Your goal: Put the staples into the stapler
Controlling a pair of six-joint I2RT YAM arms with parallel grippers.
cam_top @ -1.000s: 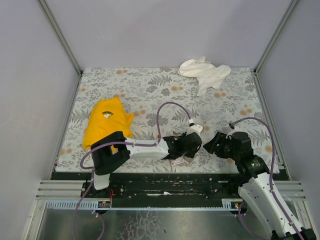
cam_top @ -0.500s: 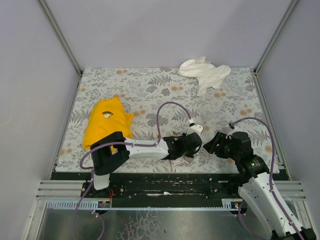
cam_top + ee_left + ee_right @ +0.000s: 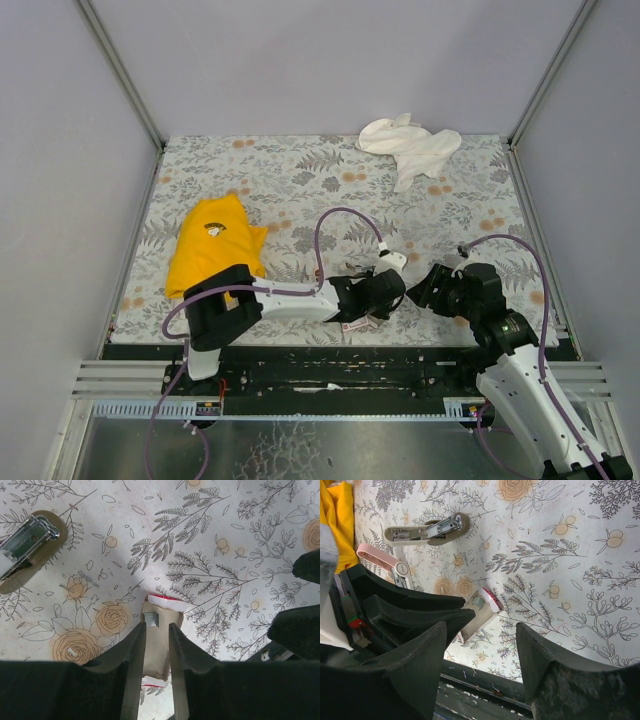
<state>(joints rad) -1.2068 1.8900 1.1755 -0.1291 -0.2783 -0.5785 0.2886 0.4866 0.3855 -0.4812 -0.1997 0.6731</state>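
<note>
The staple box lies on the flowered mat with its grey-brown tray (image 3: 159, 650) slid out of the white-and-red sleeve (image 3: 165, 601). A short silvery strip of staples (image 3: 151, 618) sits in the tray. My left gripper (image 3: 156, 625) hangs over the tray, jaws a narrow gap apart, fingertips just short of the strip and holding nothing. The box also shows in the right wrist view (image 3: 479, 611) and the top view (image 3: 356, 323). The pink stapler (image 3: 377, 558) lies beside the left arm. My right gripper (image 3: 481, 626) is wide open and empty, to the right of the box.
A beige stapler-like block with a metal channel (image 3: 425, 531) lies beyond the box, also in the left wrist view (image 3: 27, 542). A yellow cloth (image 3: 210, 245) lies at the left and a white cloth (image 3: 410, 145) at the far right. The black front rail (image 3: 485, 680) is close.
My left gripper has shifted slightly nearer and lower over the staple box. The right arm has barely moved.
</note>
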